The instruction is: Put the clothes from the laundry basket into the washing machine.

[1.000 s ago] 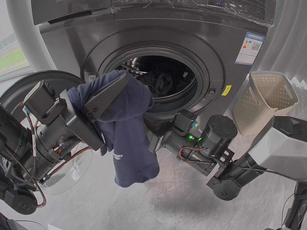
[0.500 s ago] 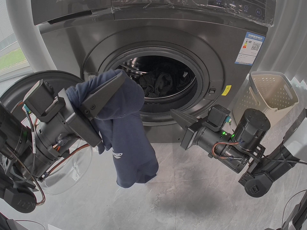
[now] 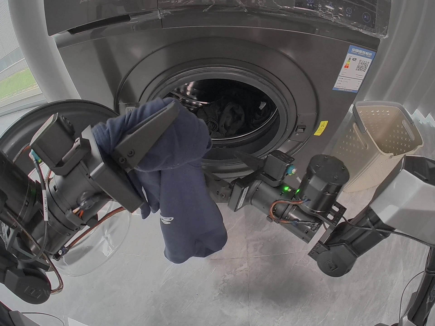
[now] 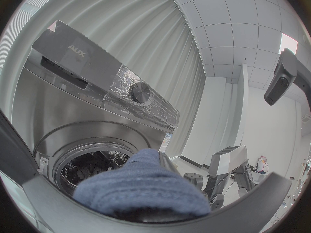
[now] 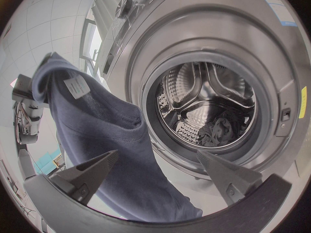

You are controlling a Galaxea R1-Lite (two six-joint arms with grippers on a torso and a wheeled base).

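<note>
L end effector (image 3: 156, 125) was clamped on the navy sweatshirt (image 3: 186, 200), which hung just left of and below the washing machine (image 3: 281, 50) drum opening (image 3: 231, 109). Best approach, IMO: R end effector (image 5: 157, 152), fingers apart beside the cloth, gathers the hem over the door lip, then push deep before release. Laundry basket (image 3: 376, 146) stood far right and looked empty.

We see a grey marbled tile floor (image 3: 253, 290), a pale pleated curtain (image 4: 145, 49) along the back, a window (image 3: 12, 75) at the left showing green outside, white walls (image 4: 275, 136), and a panelled ceiling (image 4: 233, 23) with one lit panel (image 4: 289, 42).
</note>
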